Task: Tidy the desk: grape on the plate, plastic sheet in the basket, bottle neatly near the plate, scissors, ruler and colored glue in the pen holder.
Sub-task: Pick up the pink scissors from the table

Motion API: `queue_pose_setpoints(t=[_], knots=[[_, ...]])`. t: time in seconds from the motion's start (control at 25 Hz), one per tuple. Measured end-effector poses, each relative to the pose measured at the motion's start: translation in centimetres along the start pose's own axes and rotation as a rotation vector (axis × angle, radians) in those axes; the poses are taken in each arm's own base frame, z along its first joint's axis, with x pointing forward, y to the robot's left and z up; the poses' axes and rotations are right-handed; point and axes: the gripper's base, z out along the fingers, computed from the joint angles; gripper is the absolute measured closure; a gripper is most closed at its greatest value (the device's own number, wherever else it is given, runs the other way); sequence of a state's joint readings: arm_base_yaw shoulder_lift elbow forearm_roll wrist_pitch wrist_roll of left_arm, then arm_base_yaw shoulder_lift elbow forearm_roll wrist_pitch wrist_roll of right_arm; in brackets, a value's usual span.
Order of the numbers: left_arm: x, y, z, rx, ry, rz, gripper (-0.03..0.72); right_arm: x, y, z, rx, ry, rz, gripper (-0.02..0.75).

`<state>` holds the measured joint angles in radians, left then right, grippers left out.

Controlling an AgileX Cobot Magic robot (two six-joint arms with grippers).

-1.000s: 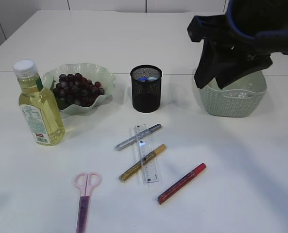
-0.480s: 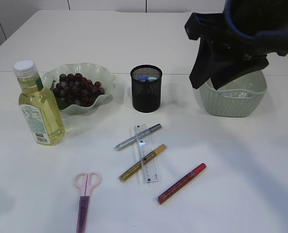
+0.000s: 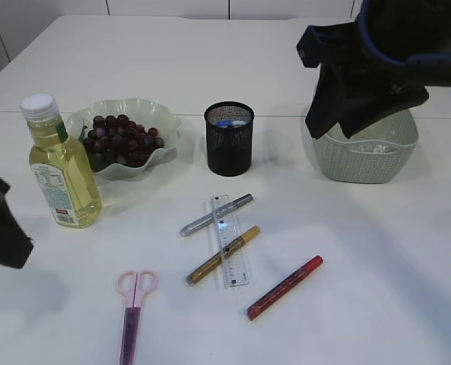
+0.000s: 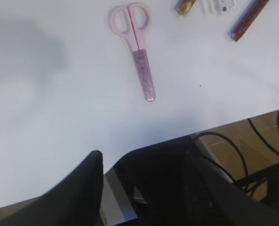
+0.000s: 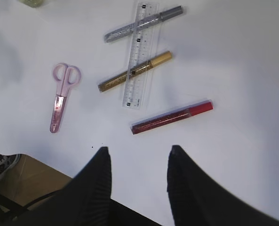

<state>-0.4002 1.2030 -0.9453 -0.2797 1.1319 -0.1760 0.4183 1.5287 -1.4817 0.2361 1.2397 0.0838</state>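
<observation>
Your left gripper (image 4: 139, 188) has come into view at the table's left edge, jaws parted and empty, short of the pink scissors (image 3: 132, 313). Your right gripper (image 5: 137, 181) hangs with its jaws apart, empty, above the basket (image 3: 366, 152). You see the ruler (image 3: 229, 240) across the silver glue pen (image 3: 214, 214) and gold glue pen (image 3: 221, 255), the red glue pen (image 3: 284, 287) beside them, grapes (image 3: 122, 139) on the plate (image 3: 160, 148), the bottle (image 3: 60, 167) beside it, and the pen holder (image 3: 229, 139) nearby.

No legible text or labels
</observation>
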Motion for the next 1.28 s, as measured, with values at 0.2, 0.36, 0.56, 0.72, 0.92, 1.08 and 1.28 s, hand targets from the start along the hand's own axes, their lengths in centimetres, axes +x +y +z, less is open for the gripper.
queue_pose_setpoints(t=[0.2,0.36,0.56,0.72,0.92,1.08,1.28], knots=[[-3.1,-2.0,2.2,-0.100,0.048,0.032,0.293,0.0,0.0,0.0,0.004,0.000,-0.017,0.412],[-4.7,-3.0,5.9,-0.146,0.141,-0.006,0.293,0.0,-0.2,0.0,0.019,-0.001,-0.024,0.412],[-5.3,-2.7,10.9,-0.200,0.270,-0.063,0.293,0.0,-0.4,0.0,0.046,-0.001,-0.037,0.412],[-5.8,-2.7,12.8,-0.180,0.269,-0.093,0.294,0.0,-0.6,0.0,0.065,-0.002,-0.044,0.412],[-6.4,-2.9,13.2,-0.154,0.215,-0.099,0.302,0.0,-1.1,0.1,0.121,0.001,-0.062,0.412],[-6.5,-3.0,13.3,-0.149,0.196,-0.110,0.305,0.0,-1.3,0.1,0.141,0.000,-0.069,0.412],[-6.8,-3.0,13.4,-0.148,0.171,-0.138,0.324,0.0,-1.4,0.1,0.151,0.000,-0.083,0.412]])
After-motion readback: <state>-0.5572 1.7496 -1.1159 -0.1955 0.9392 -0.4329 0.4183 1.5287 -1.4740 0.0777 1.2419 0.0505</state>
